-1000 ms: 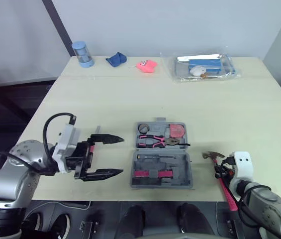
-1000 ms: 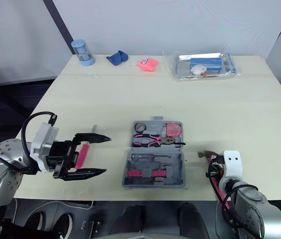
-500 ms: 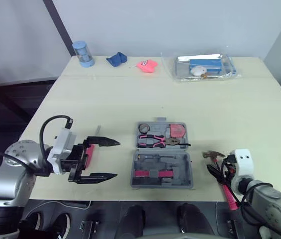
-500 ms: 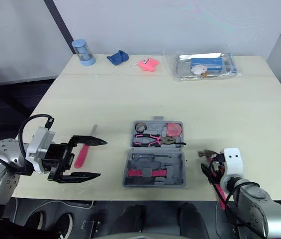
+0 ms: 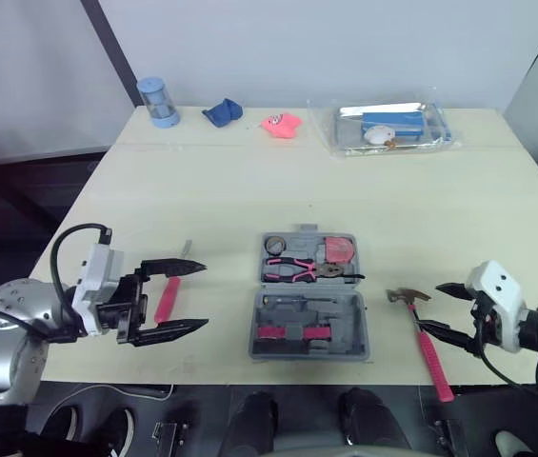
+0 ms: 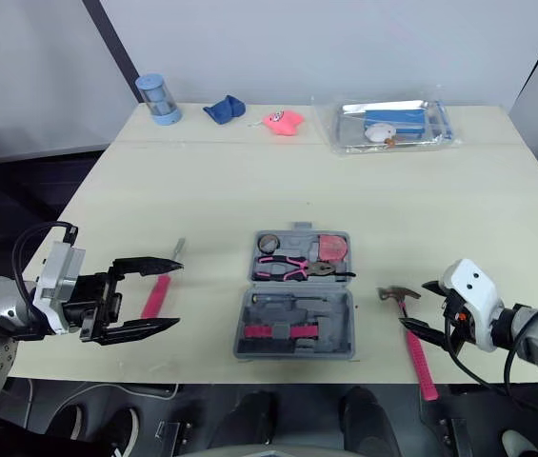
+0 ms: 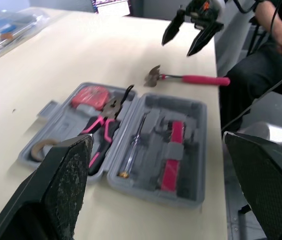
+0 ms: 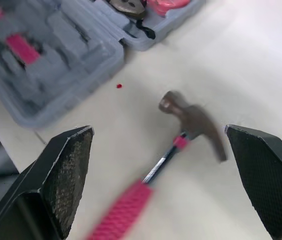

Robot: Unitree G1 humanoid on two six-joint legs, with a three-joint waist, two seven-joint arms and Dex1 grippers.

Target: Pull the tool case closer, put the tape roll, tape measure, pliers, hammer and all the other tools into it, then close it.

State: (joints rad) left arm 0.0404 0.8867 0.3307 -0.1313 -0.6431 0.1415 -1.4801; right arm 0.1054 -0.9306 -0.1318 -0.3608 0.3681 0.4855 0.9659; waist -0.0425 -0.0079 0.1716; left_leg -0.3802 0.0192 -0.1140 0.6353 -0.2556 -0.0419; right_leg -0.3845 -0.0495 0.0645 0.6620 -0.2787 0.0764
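**Tool case (image 5: 309, 309) open mid-table, hammer (image 5: 430, 350) and pink-handled tool (image 5: 167, 295) not yet packed**

Case lies flat with the lid swung to 12 o'clock and both halves facing up, near the front edge of the table (image 5: 249, 190). That looks close enough for either arm to reach, so the pull step reads as done.

Contents:
- Far half: tape roll (image 5: 274, 246) at its 9 o'clock corner, tape measure (image 5: 339, 251) at its 3 o'clock corner, and pliers (image 5: 297, 269) lying crosswise just in front of both.
- Near half: a thin rod-like tool (image 5: 292, 299) along the hinge side and pink-handled bits (image 5: 292, 332) seated in moulded slots. Other slots look vacant.

Outside the case:
- The hammer is at 3 o'clock of the case, flat on the table, head toward 12 and pink handle toward 6.
- The pink-handled tool is at 9 o'clock, well apart from the case.

Grippers:
- Left gripper (image 5: 197, 296) has its jaws spread wide and holds nothing. The pink-handled tool sits between its fingers in the head views, but is not lined up for a grab. The fingers are well above table level.
- Right gripper (image 5: 443, 309) also has wide jaws and is empty. It sits just at 3 o'clock of the hammer's neck, pointing at it, so it looks ready to pinch the handle.

The lid has to stay open until both tools are in.
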